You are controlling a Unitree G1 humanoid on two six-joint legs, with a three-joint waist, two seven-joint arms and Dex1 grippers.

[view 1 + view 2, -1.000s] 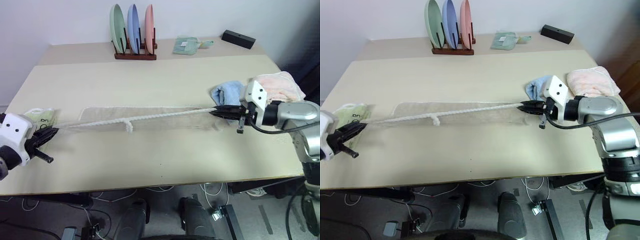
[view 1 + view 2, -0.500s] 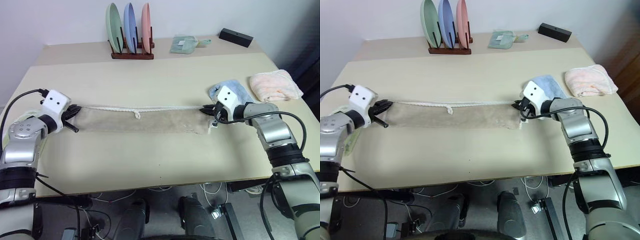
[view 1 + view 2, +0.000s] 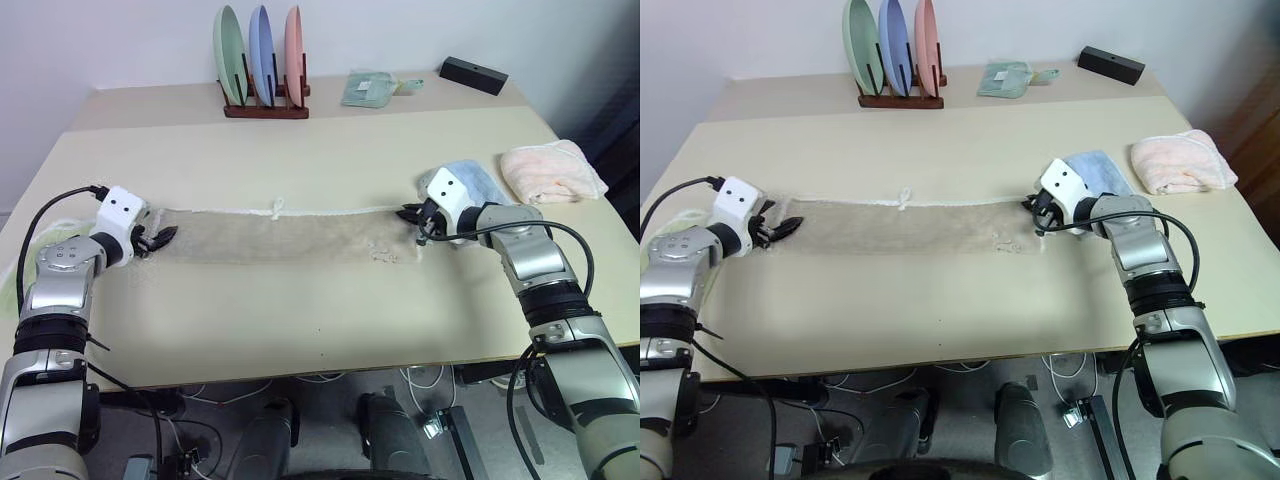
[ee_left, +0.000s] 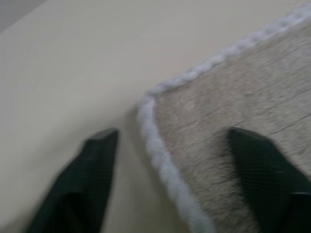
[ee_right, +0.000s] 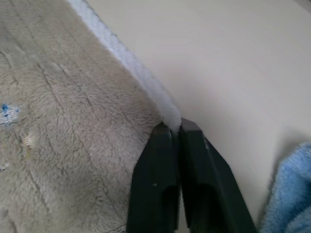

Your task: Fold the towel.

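Two grippers at the towel's far corners, one fold already laid.
Towel (image 3: 275,236) now lies flat on the worktop (image 3: 300,320) as a long doubled strip, white edging along its far side; a second ago that edge was pulled taut in the air between the arms, so it has been carried over and set down. Left gripper (image 4: 172,150) has let go: jaws wide apart, straddling the towel's left corner, nothing between them. Right gripper (image 5: 175,131) is still pinched narrow on the white edging at the right corner, just beside the light-blue folded towel (image 3: 470,182); release looks only begun. Pink folded towel (image 3: 553,170) and plate rack (image 3: 262,60) are well apart, not involved. Judgement: lengthwise fold done, next likely an end-to-end fold once right lets go.
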